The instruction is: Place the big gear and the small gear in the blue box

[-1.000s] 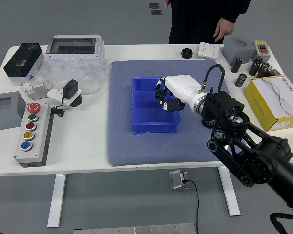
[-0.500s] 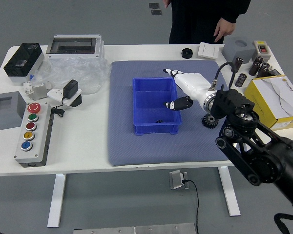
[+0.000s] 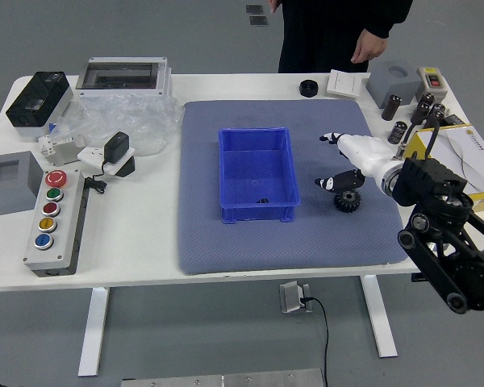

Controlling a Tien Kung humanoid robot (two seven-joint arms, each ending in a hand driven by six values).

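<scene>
Away from the blue plastic open-topped box (image 3: 259,214), toward its three o'clock, the black robot right hand with a white back (image 3: 369,158) has moved since the earlier frame. Its fingers are spread and empty, above the black toothed gear (image 3: 348,201); I cannot tell whether they touch. That gear lies on the grey-blue mat (image 3: 266,251), between the box's three and four o'clock. A small dark piece (image 3: 262,201), probably the small gear, sits inside at six o'clock. The remaining gear looks stiff and fairly light; opposite sides of its toothed rim should give good grip. Beyond, at one o'clock, a person's hand (image 3: 369,47) hangs idle.
</scene>
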